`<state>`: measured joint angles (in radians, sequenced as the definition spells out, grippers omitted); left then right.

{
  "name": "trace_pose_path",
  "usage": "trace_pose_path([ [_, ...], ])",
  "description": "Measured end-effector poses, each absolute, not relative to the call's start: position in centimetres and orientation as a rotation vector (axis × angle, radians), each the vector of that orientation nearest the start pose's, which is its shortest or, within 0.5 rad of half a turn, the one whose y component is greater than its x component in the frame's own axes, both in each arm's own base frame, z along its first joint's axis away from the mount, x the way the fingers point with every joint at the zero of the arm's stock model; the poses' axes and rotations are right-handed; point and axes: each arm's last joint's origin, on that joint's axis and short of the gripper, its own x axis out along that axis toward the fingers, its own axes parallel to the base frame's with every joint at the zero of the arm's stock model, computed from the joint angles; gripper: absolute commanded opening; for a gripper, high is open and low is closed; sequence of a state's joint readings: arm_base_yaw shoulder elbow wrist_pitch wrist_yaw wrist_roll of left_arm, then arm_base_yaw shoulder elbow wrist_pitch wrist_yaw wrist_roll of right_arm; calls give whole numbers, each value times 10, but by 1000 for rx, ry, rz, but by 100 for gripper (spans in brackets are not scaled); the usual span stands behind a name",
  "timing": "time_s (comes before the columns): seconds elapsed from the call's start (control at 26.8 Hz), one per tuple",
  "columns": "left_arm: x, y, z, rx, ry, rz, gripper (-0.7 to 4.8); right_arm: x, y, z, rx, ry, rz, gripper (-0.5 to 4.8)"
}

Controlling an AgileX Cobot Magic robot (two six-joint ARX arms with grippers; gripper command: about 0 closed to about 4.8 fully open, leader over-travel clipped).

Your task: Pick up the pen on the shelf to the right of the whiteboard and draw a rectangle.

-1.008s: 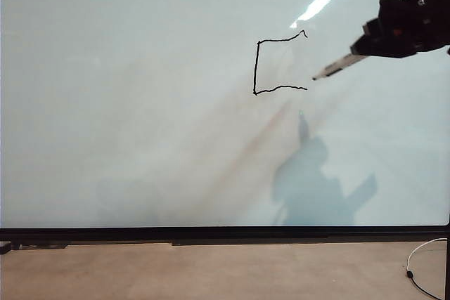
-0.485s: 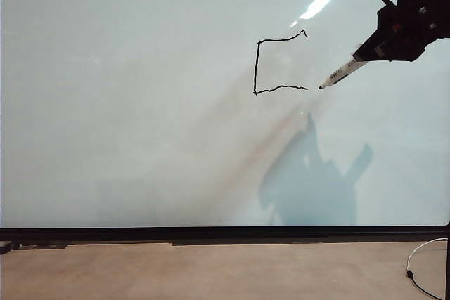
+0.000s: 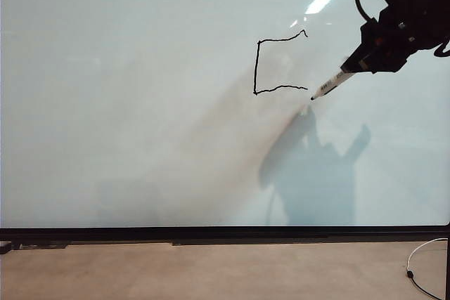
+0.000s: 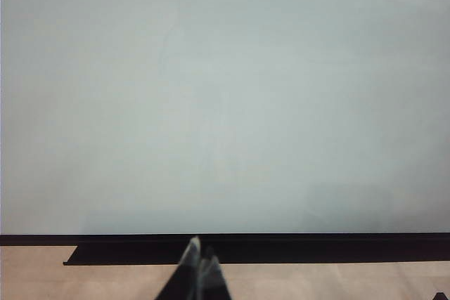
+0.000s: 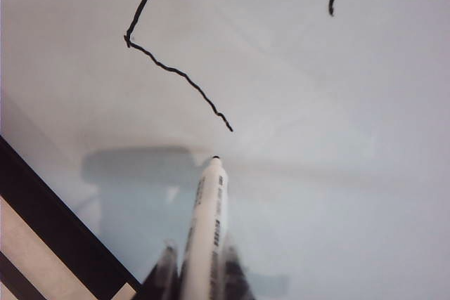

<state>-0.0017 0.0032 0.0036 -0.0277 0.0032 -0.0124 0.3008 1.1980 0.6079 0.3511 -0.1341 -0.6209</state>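
Pen (image 3: 331, 84) was clamped in right gripper (image 3: 354, 65), tip having dropped to just beside the rectangle's (image 3: 279, 62) open bottom-right end on the whiteboard (image 3: 140, 103); prob. ready for the last side. Left gripper (image 4: 201, 261), closed & empty, sat off to the left, facing blank board.

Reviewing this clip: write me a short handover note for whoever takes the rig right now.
Right end effector: shut on the pen, upper right of the exterior view, tip just off the open end of the bottom stroke.
Left end effector: shut, empty, low by the whiteboard frame.
Done: pen picked up; rectangle has top, left and bottom sides drawn.
Left: right side missing. Whether the tip touches the board cannot be told.
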Motion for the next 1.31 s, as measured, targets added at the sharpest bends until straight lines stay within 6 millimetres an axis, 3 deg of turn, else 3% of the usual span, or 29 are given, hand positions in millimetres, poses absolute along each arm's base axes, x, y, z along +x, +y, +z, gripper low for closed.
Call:
trace_pose_path([
  [0.86, 98, 0, 162, -12, 27, -5, -4, 250, 83, 247, -626, 36, 502, -6],
  [1.31, 98, 0, 162, -12, 27, -5, -4, 244, 80, 258, -638, -2, 475, -6],
])
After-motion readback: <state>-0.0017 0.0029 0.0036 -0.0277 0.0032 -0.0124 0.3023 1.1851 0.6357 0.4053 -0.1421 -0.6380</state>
